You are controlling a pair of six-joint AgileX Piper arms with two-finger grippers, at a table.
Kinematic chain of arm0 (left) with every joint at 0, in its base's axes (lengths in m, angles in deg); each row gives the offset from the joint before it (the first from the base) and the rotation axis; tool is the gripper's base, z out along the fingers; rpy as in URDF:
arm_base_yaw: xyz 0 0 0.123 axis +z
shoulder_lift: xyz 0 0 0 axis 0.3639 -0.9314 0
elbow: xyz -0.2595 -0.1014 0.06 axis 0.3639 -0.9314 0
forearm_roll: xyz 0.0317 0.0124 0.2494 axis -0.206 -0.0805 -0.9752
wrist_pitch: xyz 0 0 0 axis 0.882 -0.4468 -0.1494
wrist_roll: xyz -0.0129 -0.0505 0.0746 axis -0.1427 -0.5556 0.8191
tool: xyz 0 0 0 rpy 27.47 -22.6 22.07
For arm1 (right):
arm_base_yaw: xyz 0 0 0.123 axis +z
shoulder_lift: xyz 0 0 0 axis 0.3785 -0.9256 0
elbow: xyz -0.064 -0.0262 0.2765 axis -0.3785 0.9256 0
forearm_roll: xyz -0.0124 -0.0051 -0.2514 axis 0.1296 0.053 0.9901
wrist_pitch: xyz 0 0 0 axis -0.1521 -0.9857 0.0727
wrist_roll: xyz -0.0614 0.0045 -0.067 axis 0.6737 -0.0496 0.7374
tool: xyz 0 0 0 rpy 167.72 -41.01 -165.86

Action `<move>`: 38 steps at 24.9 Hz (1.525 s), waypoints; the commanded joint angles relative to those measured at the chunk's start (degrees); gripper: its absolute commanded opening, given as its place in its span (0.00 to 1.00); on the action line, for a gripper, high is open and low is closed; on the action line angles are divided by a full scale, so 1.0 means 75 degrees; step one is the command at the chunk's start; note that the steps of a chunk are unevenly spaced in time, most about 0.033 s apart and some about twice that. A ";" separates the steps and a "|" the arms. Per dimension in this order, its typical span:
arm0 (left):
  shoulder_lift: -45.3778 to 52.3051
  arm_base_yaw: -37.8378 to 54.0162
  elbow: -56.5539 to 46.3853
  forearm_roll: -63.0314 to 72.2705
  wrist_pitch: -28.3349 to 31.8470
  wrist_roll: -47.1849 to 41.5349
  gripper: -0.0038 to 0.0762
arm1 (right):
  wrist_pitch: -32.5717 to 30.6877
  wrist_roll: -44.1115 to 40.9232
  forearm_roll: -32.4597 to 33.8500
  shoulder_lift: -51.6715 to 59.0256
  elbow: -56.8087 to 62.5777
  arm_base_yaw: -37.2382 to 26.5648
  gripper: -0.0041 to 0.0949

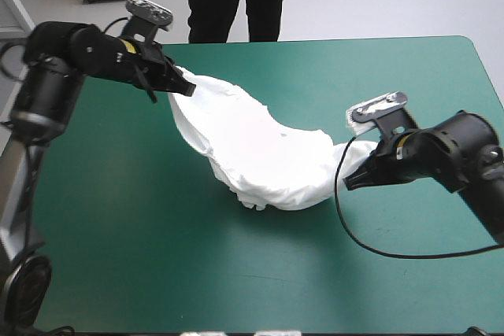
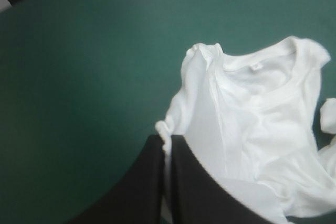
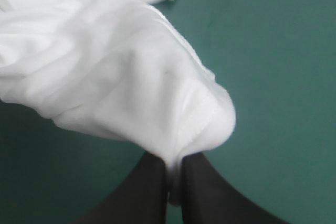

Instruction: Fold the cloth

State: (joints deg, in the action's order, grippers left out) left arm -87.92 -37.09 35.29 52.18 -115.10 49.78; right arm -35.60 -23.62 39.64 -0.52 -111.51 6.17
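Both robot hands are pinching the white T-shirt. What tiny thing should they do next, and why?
Probably ease the left gripper and right gripper slightly apart. Each is shut on an edge of the T-shirt, which sags between them in a crumpled curve over the table. Taking out that slack should help spread it flat.

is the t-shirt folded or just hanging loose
Not folded: the T-shirt sags crumpled between the left gripper and right gripper, each shut on an edge.

T-shirt (image 1: 256,147) hangs between left gripper (image 1: 183,84), toward table's (image 1: 118,218) far-left, and right gripper (image 1: 352,180), at right; middle sags onto table.
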 commanded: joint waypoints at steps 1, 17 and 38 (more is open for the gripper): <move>0.1236 0.0007 0.0215 0.0117 0.0178 -0.0101 0.04 | -0.0066 -0.0097 0.0238 0.0593 -0.1059 -0.0052 0.02; 0.3508 -0.0007 0.3377 0.0576 0.0382 -0.0397 0.04 | -0.0066 0.0132 0.0081 0.1680 -0.5249 -0.0052 0.02; 0.1004 -0.0007 0.2034 -0.0185 -0.0026 -0.0858 0.04 | 0.0013 -0.0694 0.1210 -0.0012 -0.2307 -0.0052 0.02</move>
State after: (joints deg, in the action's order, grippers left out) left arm -77.08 -37.09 49.74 50.72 -115.15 43.25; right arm -36.17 -28.63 43.91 2.57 -128.41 6.17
